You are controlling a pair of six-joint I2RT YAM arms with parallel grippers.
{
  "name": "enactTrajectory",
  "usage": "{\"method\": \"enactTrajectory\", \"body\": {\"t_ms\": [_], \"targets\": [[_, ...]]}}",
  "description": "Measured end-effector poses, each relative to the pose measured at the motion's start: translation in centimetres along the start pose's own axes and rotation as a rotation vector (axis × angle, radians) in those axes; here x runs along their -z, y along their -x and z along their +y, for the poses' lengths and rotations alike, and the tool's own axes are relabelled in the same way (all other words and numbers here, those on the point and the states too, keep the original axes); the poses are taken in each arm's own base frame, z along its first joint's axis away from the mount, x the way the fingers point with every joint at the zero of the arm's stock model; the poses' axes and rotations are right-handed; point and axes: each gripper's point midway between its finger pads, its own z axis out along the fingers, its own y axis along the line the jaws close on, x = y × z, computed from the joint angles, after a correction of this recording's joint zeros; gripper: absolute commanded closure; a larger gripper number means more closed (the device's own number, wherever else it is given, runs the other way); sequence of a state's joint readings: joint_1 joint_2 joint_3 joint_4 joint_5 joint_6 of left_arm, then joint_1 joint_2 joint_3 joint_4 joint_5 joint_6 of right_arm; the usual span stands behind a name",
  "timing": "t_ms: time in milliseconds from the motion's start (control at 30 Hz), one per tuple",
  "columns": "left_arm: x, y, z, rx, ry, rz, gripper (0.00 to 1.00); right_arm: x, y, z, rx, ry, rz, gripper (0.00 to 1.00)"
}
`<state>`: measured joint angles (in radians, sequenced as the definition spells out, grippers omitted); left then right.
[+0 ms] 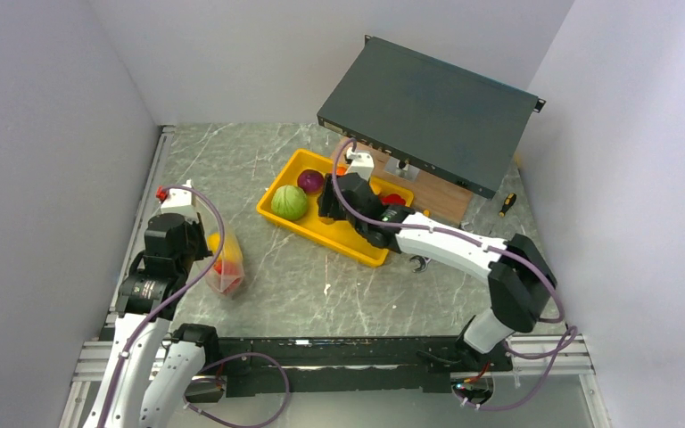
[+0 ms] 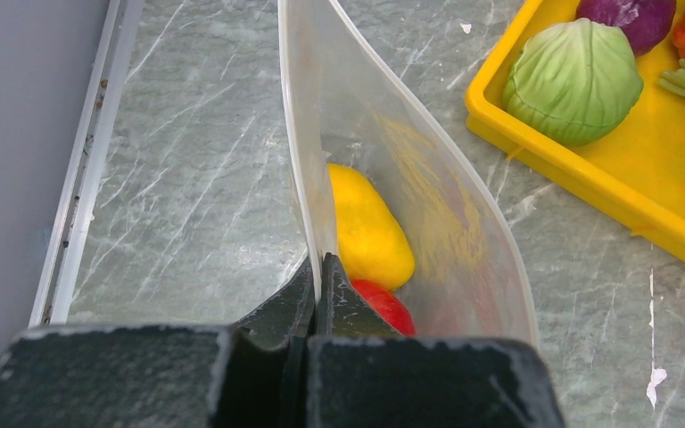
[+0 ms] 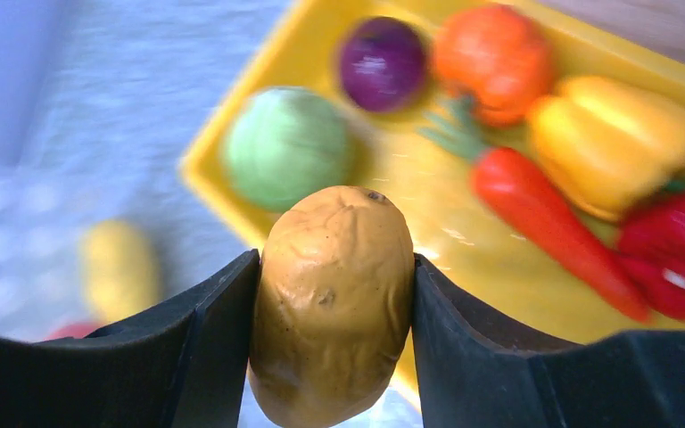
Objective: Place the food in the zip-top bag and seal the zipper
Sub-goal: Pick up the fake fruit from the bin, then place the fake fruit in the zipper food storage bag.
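The zip-top bag [image 2: 428,205] stands on the near left of the desk [image 1: 321,285]. It is clear and floppy, and its mouth gapes open. The left fingers [image 2: 339,299] are pressed together on one side of its rim, pinching the pale zipper [image 2: 296,134] strip. A smooth yellow piece [image 2: 366,232] lies inside the bag, touching a red piece [image 2: 383,308] below it.

The right fingers [image 3: 223,312] are clamped on a tan, lumpy potato [image 3: 330,330], held above the yellow tray [image 3: 198,169] at mid-desk. In the tray lie a green cabbage [image 3: 287,147], a purple onion [image 3: 382,52], an orange pumpkin [image 3: 492,53], a carrot [image 3: 544,214], a yellow pepper [image 3: 615,134] and a red pepper [image 3: 678,241].
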<state>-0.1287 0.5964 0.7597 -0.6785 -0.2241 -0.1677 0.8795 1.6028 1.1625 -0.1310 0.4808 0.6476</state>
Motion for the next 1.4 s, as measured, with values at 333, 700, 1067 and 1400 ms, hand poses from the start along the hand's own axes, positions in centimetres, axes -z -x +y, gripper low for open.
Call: {"method": "enactTrajectory", "body": {"t_ms": [333,700,1067,1400], "targets": [[0.0,0.4,-1.5,-0.016,-0.085,-0.016,1.0,7.5,-0.1,14.8,-0.039,0.839,0.001,1.0],[0.7,0.6,-2.8,-0.03,-0.159,-0.037,1.0,13.3,-1.8,23.3,-0.172,1.174,0.042,1.0],[1.4,1.0,-2.6,-0.024,-0.16,-0.077,1.0,12.1,1.5,25.8,-0.327,1.016,-0.04,1.0],[1.5,1.1,-2.3,-0.023,-0.141,-0.082,1.0,8.3,-0.6,26.4,-0.332,0.738,0.016,1.0]]}}
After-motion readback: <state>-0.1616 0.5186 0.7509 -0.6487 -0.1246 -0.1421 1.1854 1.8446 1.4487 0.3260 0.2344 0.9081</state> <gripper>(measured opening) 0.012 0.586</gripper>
